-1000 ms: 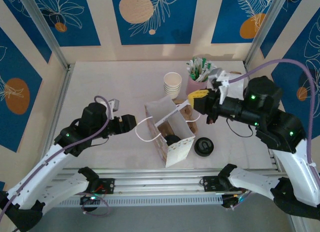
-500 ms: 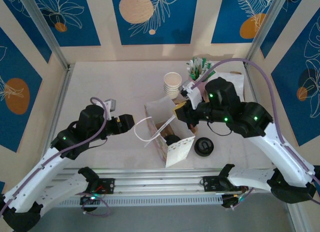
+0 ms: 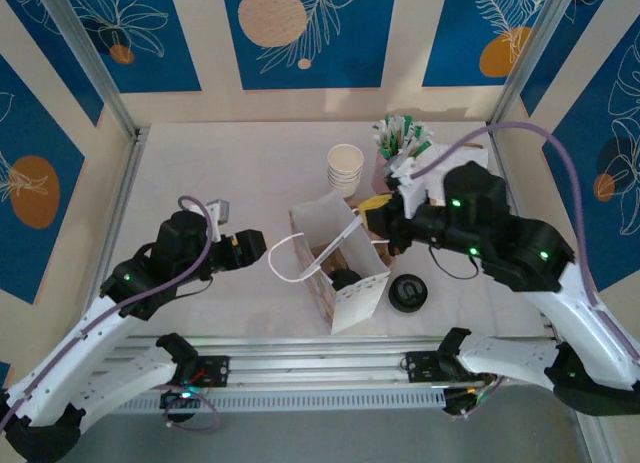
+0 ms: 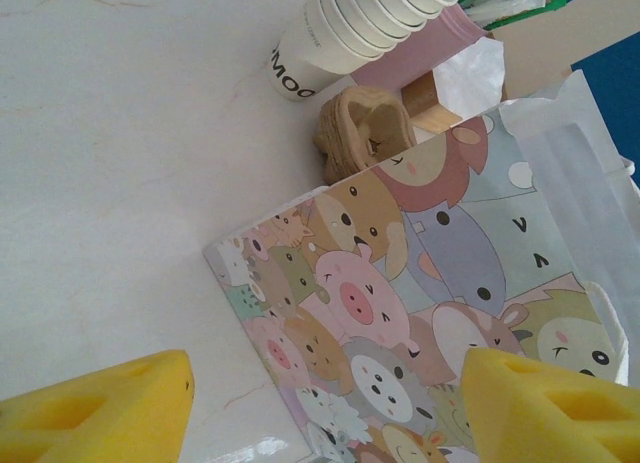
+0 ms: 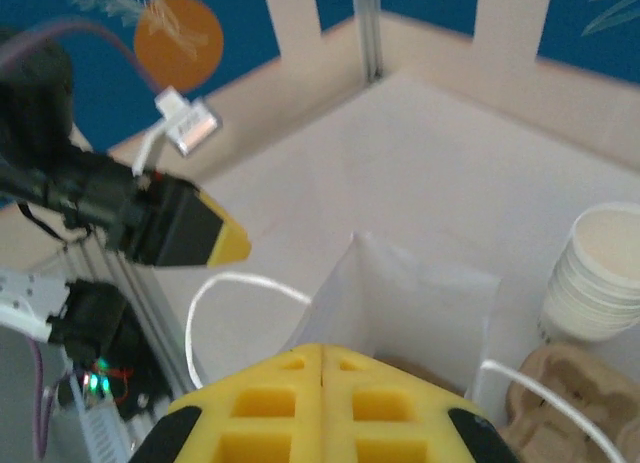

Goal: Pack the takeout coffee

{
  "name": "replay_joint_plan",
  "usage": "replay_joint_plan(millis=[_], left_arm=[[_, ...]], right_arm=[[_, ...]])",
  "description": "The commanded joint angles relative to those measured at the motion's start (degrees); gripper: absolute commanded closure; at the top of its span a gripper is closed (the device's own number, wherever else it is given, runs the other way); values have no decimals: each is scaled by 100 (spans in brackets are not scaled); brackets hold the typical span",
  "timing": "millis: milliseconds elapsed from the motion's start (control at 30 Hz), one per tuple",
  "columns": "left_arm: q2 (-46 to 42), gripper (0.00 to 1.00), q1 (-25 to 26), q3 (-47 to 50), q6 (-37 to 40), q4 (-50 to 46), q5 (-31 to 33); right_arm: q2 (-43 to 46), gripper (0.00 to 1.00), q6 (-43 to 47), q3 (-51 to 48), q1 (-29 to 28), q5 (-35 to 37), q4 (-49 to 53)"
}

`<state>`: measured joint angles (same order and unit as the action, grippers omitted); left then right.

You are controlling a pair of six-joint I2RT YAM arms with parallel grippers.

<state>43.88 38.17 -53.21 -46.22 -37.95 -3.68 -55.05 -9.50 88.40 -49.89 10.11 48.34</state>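
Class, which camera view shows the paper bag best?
Top external: the whole bag stands open, seen from above. Left wrist gives its cartoon-printed side close up; right wrist its white upper edge.

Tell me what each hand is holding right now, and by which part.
Only a straw is held. The left hand is open beside the paper bag, with nothing between its fingers. The right hand is shut on the upper end of a white-wrapped straw, above the bag.
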Motion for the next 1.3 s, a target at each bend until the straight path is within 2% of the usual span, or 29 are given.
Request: replay_joint_plan(millis=[0,100,167,233,367,533,767,1267], left_arm=[[-123,29,53,-81,-19,-133,199],[-116,29,60,-79,-19,-116,202],[-100,29,51,-72,-19,-109,176],[-82,29,52,-76,-25,-118,142],[-89,29,56,-101,-10,-117,201],[-42,29,58,-102,-32,-107,163],[-81,29,54,-110,2,-159,241],[-165,29,61,-102,12,-264,309]], right_arm=[[338,100,-1,269,-26,710,-346],[407,100,5,472,-29,1421,-138],[406,100,33,507,-19,1633,-55],[373,100,-35,469,-20,1570,-59],[282,100,-155,280,-13,907,-309],[-42,100,-275,260,-12,461,-243],[-129,100,-348,151,-12,407,-355],[52,100,-177,985,-30,881,-286]])
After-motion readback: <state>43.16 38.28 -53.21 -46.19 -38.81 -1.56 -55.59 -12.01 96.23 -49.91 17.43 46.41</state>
